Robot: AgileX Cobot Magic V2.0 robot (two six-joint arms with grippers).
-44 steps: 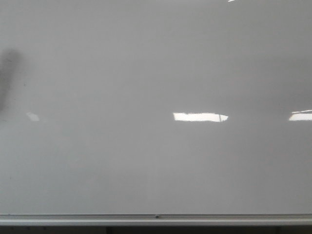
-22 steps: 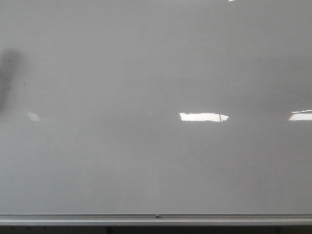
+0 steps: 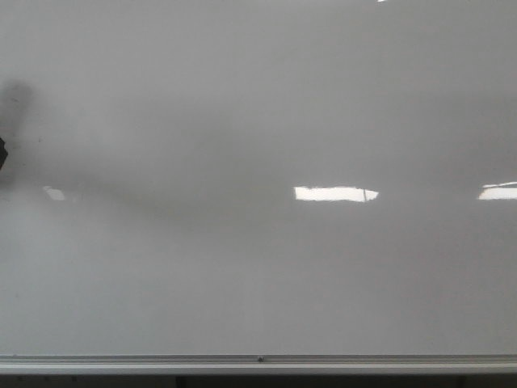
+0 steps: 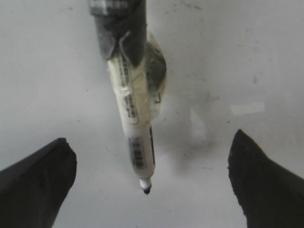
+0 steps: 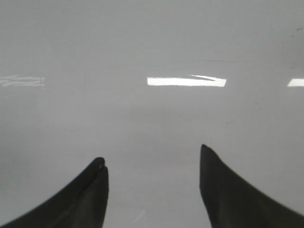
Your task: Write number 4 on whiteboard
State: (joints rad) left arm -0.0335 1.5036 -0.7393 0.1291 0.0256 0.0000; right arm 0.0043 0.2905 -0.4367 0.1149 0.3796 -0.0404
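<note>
The whiteboard [image 3: 258,267] fills the front view, pale grey and glossy, with its silver bottom rail [image 3: 258,362]. No black lines of the number 4 show on it in any view. In the left wrist view a white marker [image 4: 135,123] is fixed with grey tape above the jaws. Its black tip [image 4: 147,190] points at the board [image 4: 57,71] between the fingers. My left gripper [image 4: 151,137] is open and its fingers do not touch the marker. My right gripper [image 5: 151,154] is open and empty, facing the board [image 5: 152,42].
Bright rectangular light reflections [image 3: 335,194] lie on the board at the middle right and the right edge. A dark bit of the left arm [image 3: 2,153] shows at the front view's left edge, with a faint shadow stretching right from it.
A dark bit of the left arm has come in at the left edge of the front view. A faint shadow has spread across the board.
</note>
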